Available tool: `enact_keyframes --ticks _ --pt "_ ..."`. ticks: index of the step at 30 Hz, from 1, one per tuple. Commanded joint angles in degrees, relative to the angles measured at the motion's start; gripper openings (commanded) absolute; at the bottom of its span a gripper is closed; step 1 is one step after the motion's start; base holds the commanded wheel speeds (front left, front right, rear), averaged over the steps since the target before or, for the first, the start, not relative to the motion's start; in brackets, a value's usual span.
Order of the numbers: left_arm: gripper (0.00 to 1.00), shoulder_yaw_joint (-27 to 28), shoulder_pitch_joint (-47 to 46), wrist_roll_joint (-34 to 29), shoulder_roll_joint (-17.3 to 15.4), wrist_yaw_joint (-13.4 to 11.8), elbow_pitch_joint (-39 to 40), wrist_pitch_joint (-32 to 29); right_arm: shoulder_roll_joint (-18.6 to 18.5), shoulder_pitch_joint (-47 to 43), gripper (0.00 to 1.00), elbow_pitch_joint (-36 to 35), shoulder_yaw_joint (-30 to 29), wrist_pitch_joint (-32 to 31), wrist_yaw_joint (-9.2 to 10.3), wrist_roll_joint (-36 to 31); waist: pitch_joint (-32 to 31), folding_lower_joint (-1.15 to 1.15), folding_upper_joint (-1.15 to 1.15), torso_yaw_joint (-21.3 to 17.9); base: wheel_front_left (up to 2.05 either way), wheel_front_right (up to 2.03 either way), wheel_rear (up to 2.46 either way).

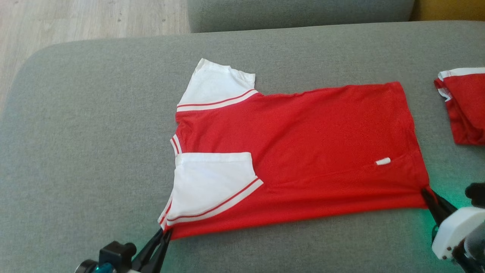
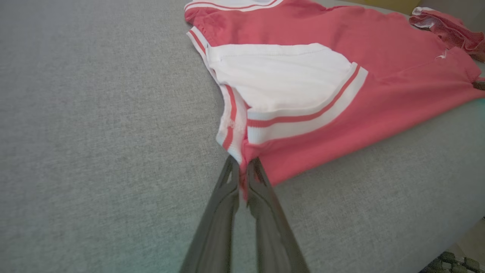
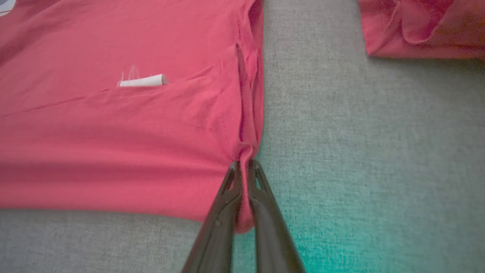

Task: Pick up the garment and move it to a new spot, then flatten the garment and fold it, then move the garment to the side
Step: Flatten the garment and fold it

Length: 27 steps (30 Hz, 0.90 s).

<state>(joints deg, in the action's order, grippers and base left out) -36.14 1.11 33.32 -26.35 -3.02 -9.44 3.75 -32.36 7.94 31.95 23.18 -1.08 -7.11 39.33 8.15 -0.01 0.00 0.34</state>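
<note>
Head view: the left claw (image 1: 164, 232) and right claw (image 1: 425, 191) each pinch a near corner of the garment (image 1: 303, 144).

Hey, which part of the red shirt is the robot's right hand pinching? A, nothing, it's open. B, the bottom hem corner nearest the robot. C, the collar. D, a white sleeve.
B: the right hand is shut on the red shirt at its near bottom-hem corner, with the cloth bunched up there.
</note>
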Motion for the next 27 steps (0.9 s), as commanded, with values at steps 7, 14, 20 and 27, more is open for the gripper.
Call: enact_keyframes --ticks 7,14,20,27 --pt "1.00 1.64 -1.44 -0.03 -1.79 -1.30 1.23 0.16 -0.50 -5.96 0.66 -5.09 -7.13 -0.82 -0.37 -2.11 -0.53 0.01 0.00 -0.44 0.00 0.00 0.00" --pt "1.00 4.65 -5.03 0.01 -3.51 -2.65 2.91 0.49 2.98 -7.52 1.00 -11.64 -13.99 1.58 -0.37 -8.11 -0.70 0.01 0.00 -2.93 0.00 0.00 0.00" --pt "1.00 7.10 -17.81 -1.16 -8.34 0.46 6.38 -5.00 6.60 -6.99 1.00 -18.17 -16.55 2.31 -0.37 -13.29 2.04 0.01 0.00 -5.75 0.00 0.00 0.00" --pt "1.00 6.39 -39.44 4.40 -8.62 8.66 0.07 -20.58 9.31 -4.48 1.00 -22.55 -16.14 1.48 -0.37 -16.11 8.71 0.01 0.00 -9.54 0.00 0.00 0.00"
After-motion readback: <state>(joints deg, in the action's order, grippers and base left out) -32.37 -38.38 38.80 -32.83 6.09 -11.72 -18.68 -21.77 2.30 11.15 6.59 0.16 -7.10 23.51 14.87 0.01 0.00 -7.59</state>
